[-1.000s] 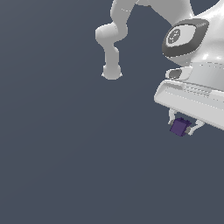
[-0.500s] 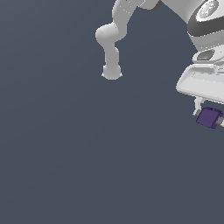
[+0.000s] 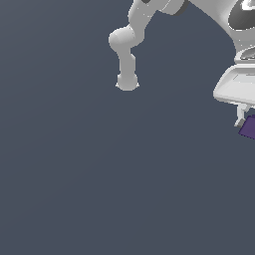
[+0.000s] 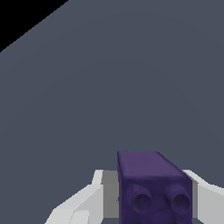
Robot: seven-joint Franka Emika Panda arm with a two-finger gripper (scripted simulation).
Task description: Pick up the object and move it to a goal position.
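Observation:
The dark purple cube [image 3: 248,127] hangs at the exterior view's right edge, partly cut off by the frame, held under the white gripper [image 3: 246,121]. One pale finger [image 3: 240,115] shows beside it; the other is out of frame. In the wrist view the cube [image 4: 151,183] sits between the two white fingers [image 4: 83,202], which press against its sides. The gripper is shut on the cube, lifted above the grey floor.
The arm's white links and base [image 3: 127,82] stand at the upper middle of the exterior view. Plain grey floor [image 3: 99,174] fills the other parts of both views, except for a black area at the wrist view's top left corner. No goal marker shows.
The gripper with the cube has moved toward the exterior view's right over the last second, now nearly out of frame. The cube stays gripped.

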